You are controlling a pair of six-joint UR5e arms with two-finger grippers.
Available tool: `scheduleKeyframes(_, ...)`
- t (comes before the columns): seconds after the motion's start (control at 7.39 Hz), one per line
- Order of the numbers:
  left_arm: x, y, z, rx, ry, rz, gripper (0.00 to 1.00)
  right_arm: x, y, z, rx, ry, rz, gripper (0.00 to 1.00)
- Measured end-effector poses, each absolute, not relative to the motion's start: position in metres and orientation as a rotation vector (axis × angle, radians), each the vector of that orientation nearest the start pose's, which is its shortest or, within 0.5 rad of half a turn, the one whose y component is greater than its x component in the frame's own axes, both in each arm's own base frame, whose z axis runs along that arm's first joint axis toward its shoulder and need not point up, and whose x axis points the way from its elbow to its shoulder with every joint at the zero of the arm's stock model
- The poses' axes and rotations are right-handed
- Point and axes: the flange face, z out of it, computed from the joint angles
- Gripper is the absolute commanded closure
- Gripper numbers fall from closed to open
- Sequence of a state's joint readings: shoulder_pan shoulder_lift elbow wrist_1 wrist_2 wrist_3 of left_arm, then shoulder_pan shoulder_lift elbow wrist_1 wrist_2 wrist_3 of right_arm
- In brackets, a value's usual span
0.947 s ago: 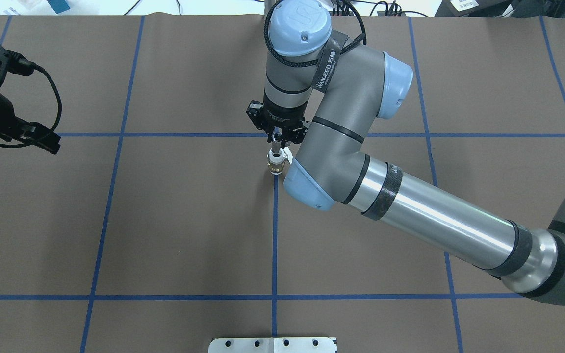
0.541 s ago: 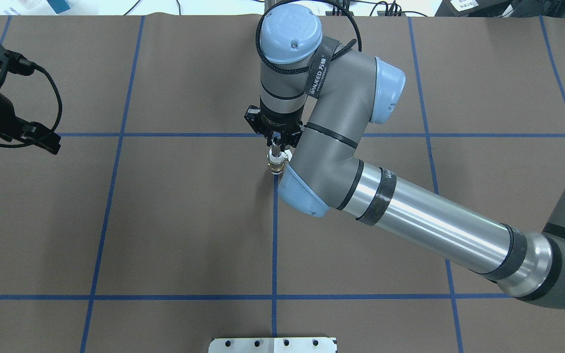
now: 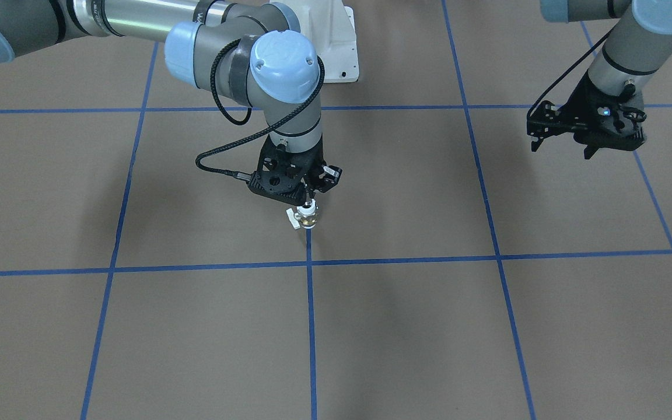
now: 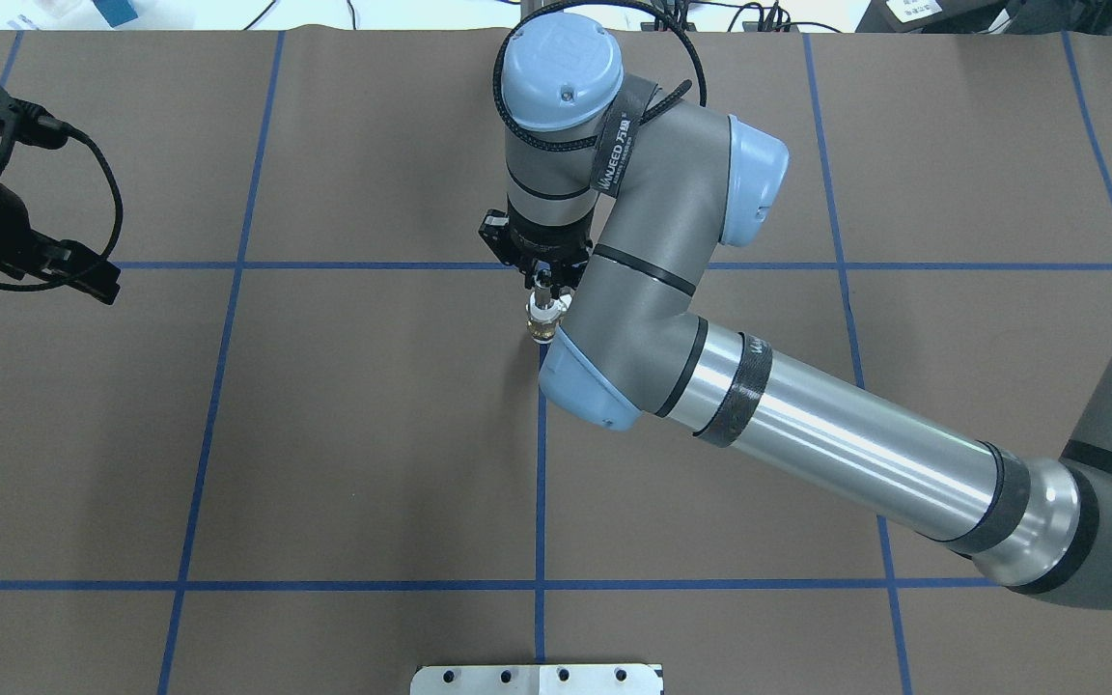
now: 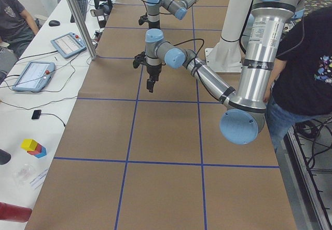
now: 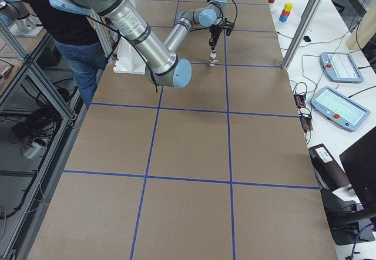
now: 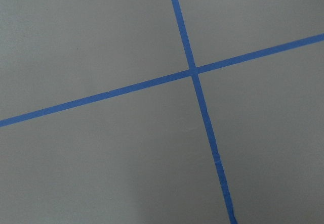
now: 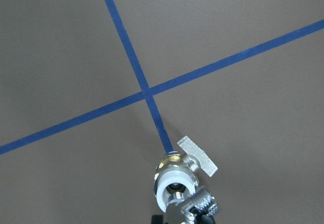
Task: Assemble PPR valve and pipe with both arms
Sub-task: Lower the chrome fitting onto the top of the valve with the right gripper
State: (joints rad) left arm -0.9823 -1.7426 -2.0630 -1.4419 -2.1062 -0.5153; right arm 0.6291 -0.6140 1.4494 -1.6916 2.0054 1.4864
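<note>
Joining step at the blue tape cross (image 4: 542,265).
Your right arm's black claw (image 3: 309,201) is clenched on the short, shiny silvery metal pipe (image 8: 195,204). It holds the pipe upright on the hollow top of the white-and-brass PPR valve (image 4: 542,323), which stands on the brown table (image 4: 373,434) just beside the cross, probably to line up the bores. Your left claw (image 3: 590,137) hangs well apart from the cross; it is open and empty.

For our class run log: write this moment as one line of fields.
right gripper: shut on pipe | pipe: at white end of PPR valve | left gripper: apart, nothing held
</note>
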Motion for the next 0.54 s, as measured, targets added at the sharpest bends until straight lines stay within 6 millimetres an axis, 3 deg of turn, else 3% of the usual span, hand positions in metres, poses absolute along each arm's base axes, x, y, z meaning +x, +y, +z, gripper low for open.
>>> scheduleKeyframes(0.54,0.2167,-0.4712,0.3612,0.169,0.721,0.208,0.00,-0.5513,-0.5134,0.1231,-0.142,-0.798,0.360,1.00)
